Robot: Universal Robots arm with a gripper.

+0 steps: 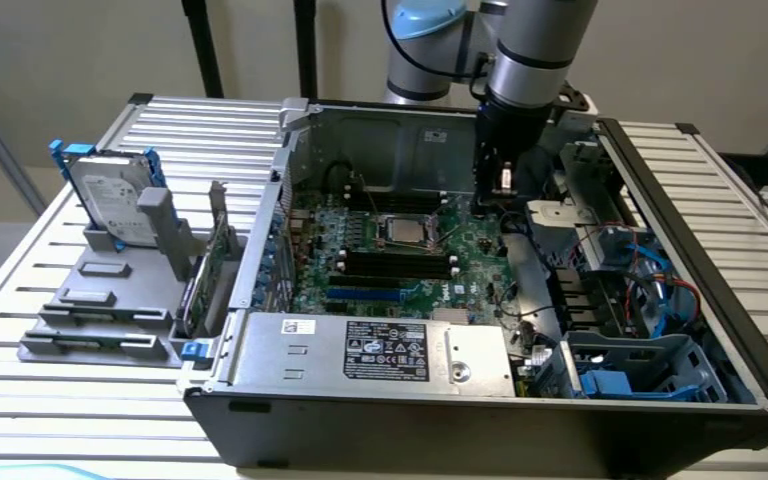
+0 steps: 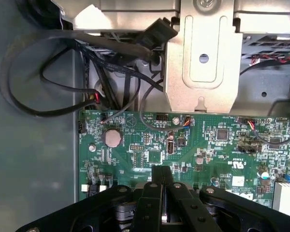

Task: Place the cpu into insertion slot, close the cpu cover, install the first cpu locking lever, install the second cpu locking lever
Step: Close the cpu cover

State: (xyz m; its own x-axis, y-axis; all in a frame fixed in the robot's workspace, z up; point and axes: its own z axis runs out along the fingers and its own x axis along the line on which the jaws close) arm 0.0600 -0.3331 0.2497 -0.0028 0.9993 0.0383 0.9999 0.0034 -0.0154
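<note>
The insertion slot (image 1: 404,231) sits in the middle of the green board (image 1: 471,265), inside the open computer case. Its silvery cpu cover (image 1: 387,237) looks flat on the slot, and a pale square that may be the cpu fills its window. Whether the levers are latched I cannot tell. My gripper (image 1: 494,203) hangs just to the exterior view's right of the slot, low over the board. In the wrist view my gripper (image 2: 162,191) is shut, its black fingers (image 2: 152,203) pressed together with nothing visible between them, above the green board (image 2: 208,145).
Long black memory slots (image 1: 398,263) lie in front of the slot. A power supply (image 1: 371,350) spans the case front. Cables (image 1: 624,270) and a blue drive cage (image 1: 638,370) crowd the exterior view's right. A hard drive (image 1: 107,195) stands outside. A metal bracket (image 2: 203,58) and black cables (image 2: 53,87) are close by.
</note>
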